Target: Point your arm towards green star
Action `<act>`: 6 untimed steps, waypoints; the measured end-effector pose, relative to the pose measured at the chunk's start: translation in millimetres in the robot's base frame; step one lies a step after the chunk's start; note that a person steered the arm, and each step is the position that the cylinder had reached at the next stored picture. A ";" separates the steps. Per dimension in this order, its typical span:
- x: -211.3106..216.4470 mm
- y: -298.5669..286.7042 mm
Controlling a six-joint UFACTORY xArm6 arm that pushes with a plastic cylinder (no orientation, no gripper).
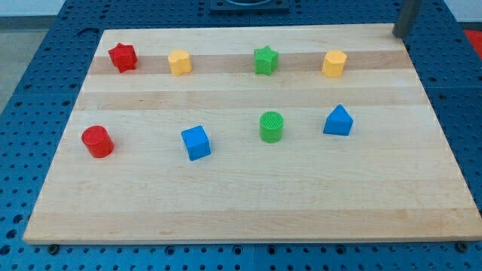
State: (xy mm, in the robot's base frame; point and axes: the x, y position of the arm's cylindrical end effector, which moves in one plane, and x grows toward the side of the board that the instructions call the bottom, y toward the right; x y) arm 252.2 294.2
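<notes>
A: Start at the view's left. What sits on the counter (248, 196)?

B: A red star (122, 56) near the top-left corner, and below it a red cylinder (97, 141). Next to the right come a yellow block (179, 62), shape hard to make out, and a blue cube (196, 142) lower down.

A: And the green star (265, 60)?

B: In the top row, right of centre, between the two yellow pieces. A green cylinder (271, 126) stands directly below it, well apart.

A: Further right?

B: A yellow block (334, 64) that looks roughly hexagonal, and a blue block (338, 120) with a pointed top below it.

A: Any bins or trays?

B: Just the flat wooden board; every block lies loose on it, none touching another.

A: The tool?

B: My tip (398, 35) is at the top-right corner, at the board's edge, the rod cut off by the frame. It is a bare rod, so it neither spreads nor pinches; it touches no block and is well right of the green star.
</notes>
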 end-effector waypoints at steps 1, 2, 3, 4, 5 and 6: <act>70.4 10.9; 110.4 5.1; 111.8 -53.2; 111.0 -133.7; 111.0 -223.5; 110.9 -321.5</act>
